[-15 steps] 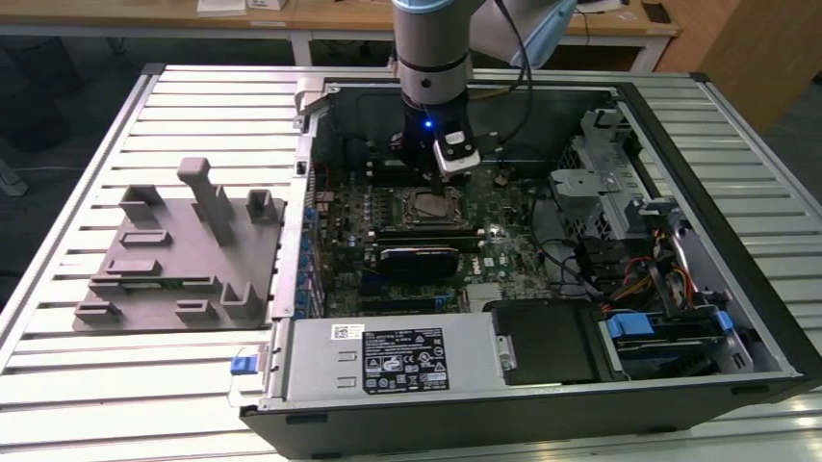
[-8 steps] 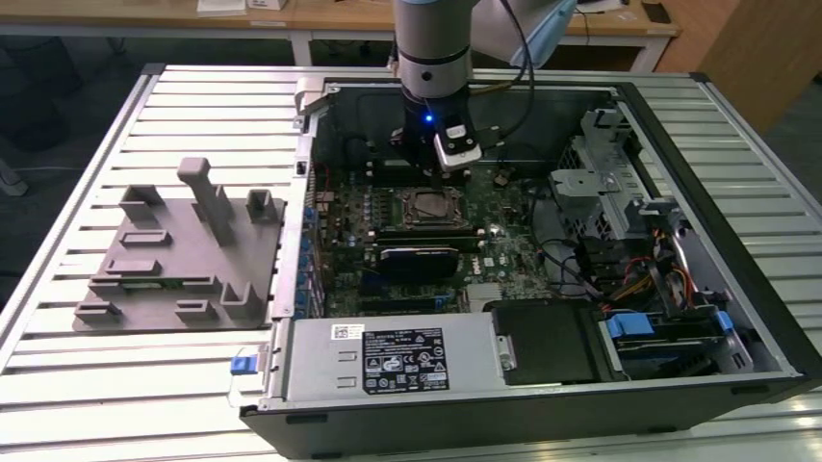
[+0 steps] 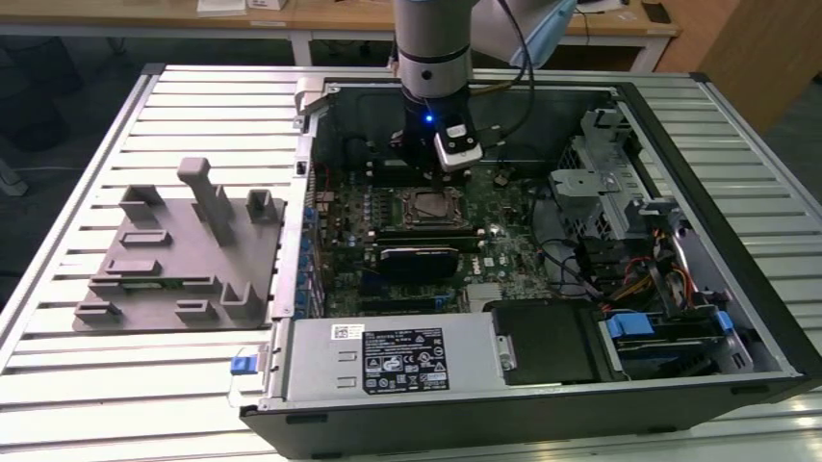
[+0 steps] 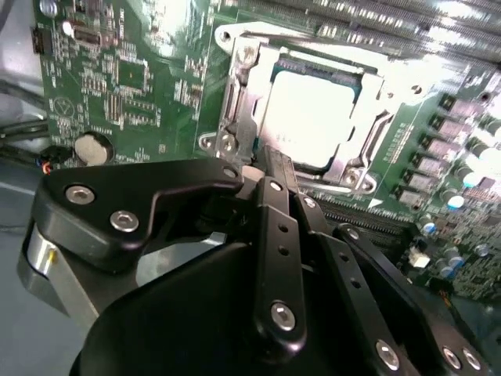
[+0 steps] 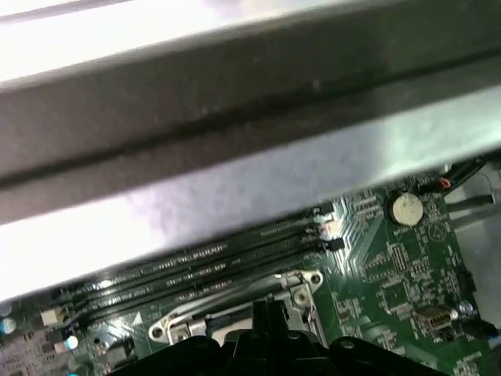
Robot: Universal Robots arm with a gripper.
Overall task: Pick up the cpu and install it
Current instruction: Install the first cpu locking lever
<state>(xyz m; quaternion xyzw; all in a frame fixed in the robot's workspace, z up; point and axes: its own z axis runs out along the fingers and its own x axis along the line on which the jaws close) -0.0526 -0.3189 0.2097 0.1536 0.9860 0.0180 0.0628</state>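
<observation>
Item: open computer case (image 3: 719,318) lying on its side on a slatted metal table (image 3: 77,385), side panel off, interior facing up.

Motherboard (image 4: 133,86): green, flat on the case floor. Dark memory slots (image 5: 196,262) run between the socket and the far case wall, which crowds that side closely.

Socket frame (image 4: 235,110): metal rim, square, in the board's upper middle in the exterior view. The cpu (image 4: 313,117) lies flat inside it, its bright silver-white top exposed, thin rim showing along one edge, level with the frame on the sides that show.

Gripper (image 4: 270,168): black, tips together just above the socket's edge and apart from the cpu, jaws drawn in with nothing between them. In the exterior view the arm (image 3: 430,58) descends vertically into the case, above the socket.

Grey holder block (image 3: 180,250): on the table at the exterior view's left, outside the case, upright posts standing, well apart from the arm.

Clearance: open board around the coin battery (image 4: 92,146); drive bays and cables (image 3: 629,279) fill the exterior view's right side.
</observation>
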